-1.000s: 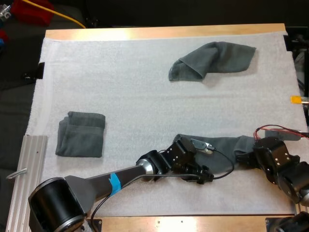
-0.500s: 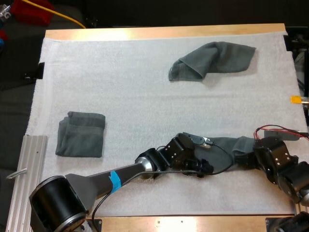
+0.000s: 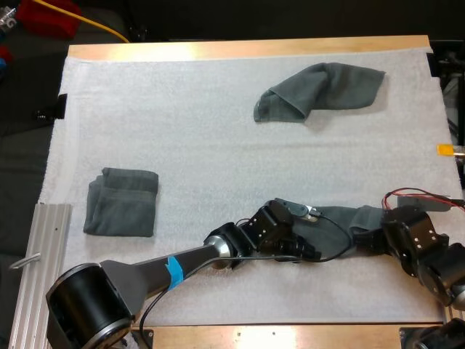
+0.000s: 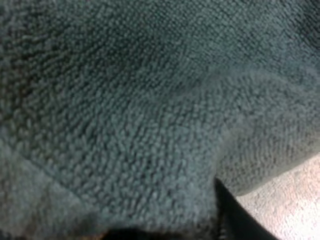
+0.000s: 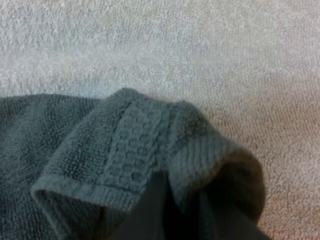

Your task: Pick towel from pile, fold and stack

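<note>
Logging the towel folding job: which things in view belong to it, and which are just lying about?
Job: near towel, crumpled towel, folded towel.
Lying about: white mat, ribbed metal plate.

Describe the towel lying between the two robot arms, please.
This towel is dark grey-green looped terry with a woven band along its hem. It lies as a rumpled strip on the white mat, near its front edge. The left gripper is closing on one end; the right gripper pinches a folded-over corner at the other.
</note>
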{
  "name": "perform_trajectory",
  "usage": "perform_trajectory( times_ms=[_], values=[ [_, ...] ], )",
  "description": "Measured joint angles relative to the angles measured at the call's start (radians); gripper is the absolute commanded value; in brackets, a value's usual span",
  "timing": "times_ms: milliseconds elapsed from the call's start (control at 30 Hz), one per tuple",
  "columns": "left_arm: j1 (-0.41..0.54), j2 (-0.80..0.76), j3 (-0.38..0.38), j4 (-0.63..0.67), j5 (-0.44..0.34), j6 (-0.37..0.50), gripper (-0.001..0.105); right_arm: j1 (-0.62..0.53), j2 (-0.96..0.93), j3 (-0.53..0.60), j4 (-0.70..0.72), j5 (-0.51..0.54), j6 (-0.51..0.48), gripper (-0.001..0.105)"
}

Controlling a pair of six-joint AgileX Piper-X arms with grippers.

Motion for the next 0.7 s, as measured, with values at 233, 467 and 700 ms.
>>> perform_trajectory(
  times_ms=[233, 467, 700],
  values=[
    [0.000, -0.009, 0.000, 0.033, 0.060, 0.019, 0.000, 0.000, 0.000, 0.000, 0.000, -0.009, 0.000, 0.003],
    [0.000, -0.131, -0.003, 0.104, 0.087, 0.094, 0.000, 0.000, 0.000, 0.000, 0.000, -0.043, -0.009, 0.003],
    [0.001, -0.234, -0.003, 0.227, 0.126, 0.171, 0.000, 0.000, -0.003, -0.016, 0.003, -0.128, -0.038, 0.003]
  ],
)
